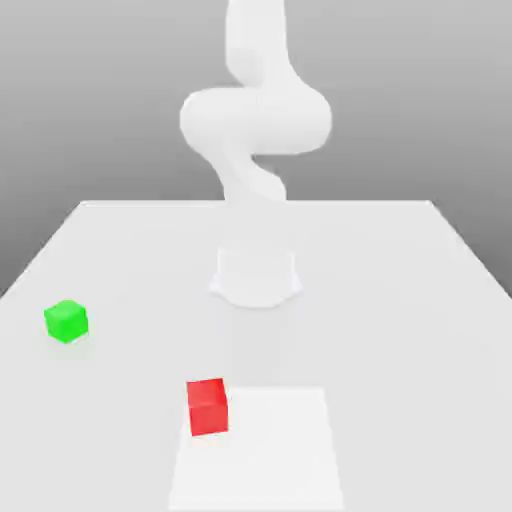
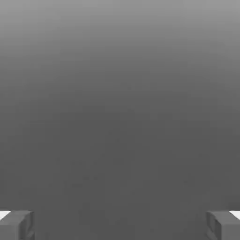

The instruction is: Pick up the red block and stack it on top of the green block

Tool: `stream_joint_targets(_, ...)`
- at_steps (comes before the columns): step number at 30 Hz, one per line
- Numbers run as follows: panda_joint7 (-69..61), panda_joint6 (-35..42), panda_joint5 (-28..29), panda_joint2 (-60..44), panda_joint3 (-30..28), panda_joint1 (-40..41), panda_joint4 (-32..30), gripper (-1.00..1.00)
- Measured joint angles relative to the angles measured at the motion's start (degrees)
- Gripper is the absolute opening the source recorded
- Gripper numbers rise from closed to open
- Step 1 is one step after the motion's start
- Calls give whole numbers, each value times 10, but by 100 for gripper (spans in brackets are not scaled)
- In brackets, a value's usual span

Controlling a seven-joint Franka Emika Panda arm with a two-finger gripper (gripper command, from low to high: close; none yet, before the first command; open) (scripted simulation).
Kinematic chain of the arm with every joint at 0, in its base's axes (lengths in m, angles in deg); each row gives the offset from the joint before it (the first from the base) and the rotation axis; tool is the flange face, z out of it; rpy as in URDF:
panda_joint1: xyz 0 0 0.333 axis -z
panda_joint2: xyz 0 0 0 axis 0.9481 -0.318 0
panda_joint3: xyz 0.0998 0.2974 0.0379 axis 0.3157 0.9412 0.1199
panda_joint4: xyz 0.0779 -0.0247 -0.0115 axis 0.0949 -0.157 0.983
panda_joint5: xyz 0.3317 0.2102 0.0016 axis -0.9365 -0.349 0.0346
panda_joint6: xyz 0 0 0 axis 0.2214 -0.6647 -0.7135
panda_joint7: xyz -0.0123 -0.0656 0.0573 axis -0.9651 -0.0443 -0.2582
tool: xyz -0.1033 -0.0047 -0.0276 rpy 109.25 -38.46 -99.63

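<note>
From the exterior view, a white table stretches out under a plain grey backdrop. The arm rises at the far middle of it, pale and washed out against the background, its base a round white stub on the tabletop. The red block sits near the front, a little to the exterior view's left of centre, with one edge overlapping a brighter white patch on the surface. The green block rests further back and well off to the exterior view's left, near the table's edge. The two blocks are well apart, each flat on the table, nothing touching either one.

From the hand view, the gripper looks out at smooth grey, darker toward the middle. Its two grey fingertips poke in at opposite corners of the picture, spread as wide as they go, with bare space between them. The jaws stand open and hold nothing.
</note>
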Motion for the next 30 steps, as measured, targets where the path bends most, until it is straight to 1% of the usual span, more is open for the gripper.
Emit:
stream_joint_targets(11,-94,-147,31,-230,-49,9,-155,0)
stream_joint_targets(15,-144,-206,24,-321,-71,11,-215,0)
stream_joint_targets(18,-190,-248,3,-386,-80,14,-255,0)
stream_joint_targets(22,-229,-315,-39,-470,-64,22,-257,0)
stream_joint_targets(25,-249,-368,-66,-532,-36,44,-248,0)
stream_joint_targets(26,-252,-378,-70,-544,-30,49,-247,-100)
stream_joint_targets(30,-251,-377,-69,-544,-30,49,-247,-100)
